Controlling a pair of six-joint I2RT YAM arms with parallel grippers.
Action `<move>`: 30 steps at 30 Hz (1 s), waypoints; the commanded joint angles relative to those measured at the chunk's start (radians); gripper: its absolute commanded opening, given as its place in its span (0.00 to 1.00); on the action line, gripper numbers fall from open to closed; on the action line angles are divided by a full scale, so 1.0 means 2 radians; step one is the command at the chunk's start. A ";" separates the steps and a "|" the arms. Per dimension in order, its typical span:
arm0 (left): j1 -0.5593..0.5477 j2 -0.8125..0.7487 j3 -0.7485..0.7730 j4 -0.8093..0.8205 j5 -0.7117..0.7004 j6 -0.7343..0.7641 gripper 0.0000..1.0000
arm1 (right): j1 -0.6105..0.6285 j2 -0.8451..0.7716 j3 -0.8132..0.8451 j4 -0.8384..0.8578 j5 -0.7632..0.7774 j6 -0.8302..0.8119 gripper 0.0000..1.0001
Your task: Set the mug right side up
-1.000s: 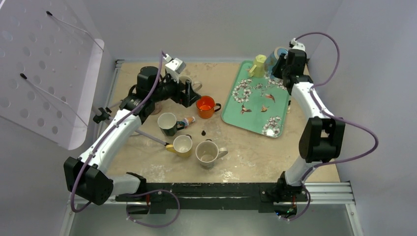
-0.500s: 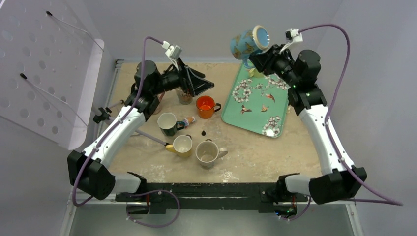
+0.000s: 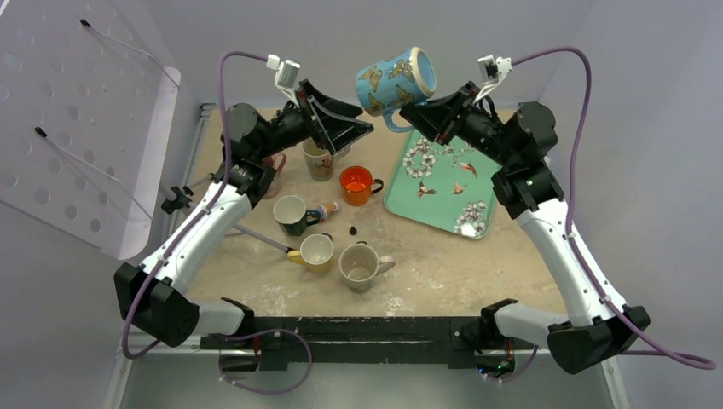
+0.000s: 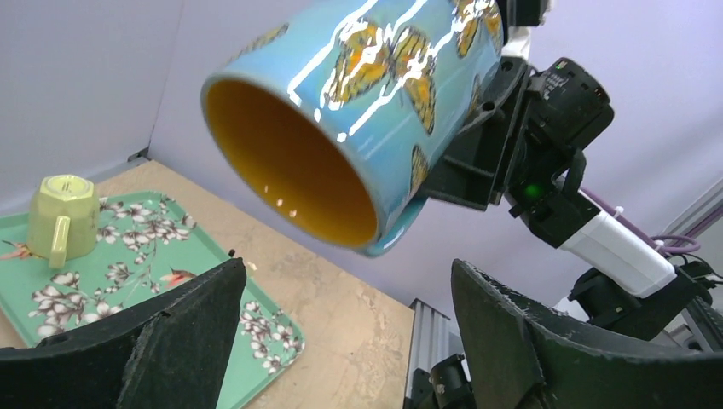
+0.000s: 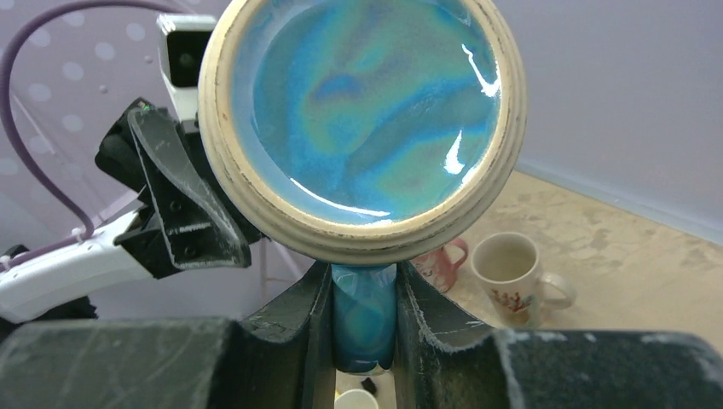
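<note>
Item under task: the blue glazed ceramic mug with orange butterfly print [image 3: 394,81] is off the counter [image 3: 443,264], held aloft at about 12 o'clock in the overhead view, above the far edge and just left of the green floral tray [image 3: 439,200]. It lies roughly on its side, with the cream-ringed base toward 2 o'clock and the yellow-lined mouth toward 8 o'clock and dipped slightly. It is therefore neither inverted nor upright. The right pincer [image 5: 364,328] is pinched narrowly on the mug's blue handle [image 5: 364,311], one finger on each side, and carries the whole weight. The left pincer [image 4: 345,277] is spread wide and directly faces the open mouth. It is near the mug but clear of it, touching nothing. Assessment: the sideways hold by the handle appears intended to present the body to the opposite arm for a hand-over or regrasp, since one wrist may not complete the turn alone. The upright mugs, among them an orange ceramic mug [image 3: 356,183], stand grouped near the counter's centre, well below the lifted mug.
</note>
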 commanded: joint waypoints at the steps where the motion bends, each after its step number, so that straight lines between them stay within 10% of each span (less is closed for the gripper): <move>1: -0.001 -0.009 0.028 0.039 -0.009 -0.017 0.91 | 0.016 -0.015 0.008 0.073 -0.013 0.013 0.00; 7: -0.004 -0.010 0.028 0.043 -0.007 -0.031 0.75 | 0.024 -0.010 -0.005 0.069 -0.028 0.016 0.00; 19: -0.008 -0.033 0.009 -0.051 -0.065 -0.021 0.00 | 0.047 0.039 -0.074 0.106 -0.062 0.005 0.00; 25: -0.008 -0.041 0.026 -0.254 -0.206 0.235 0.00 | 0.020 0.069 -0.031 -0.056 0.077 -0.031 0.97; 30: -0.008 0.009 0.143 -0.375 -0.257 0.433 0.00 | 0.003 0.101 0.018 -0.140 0.175 -0.063 0.98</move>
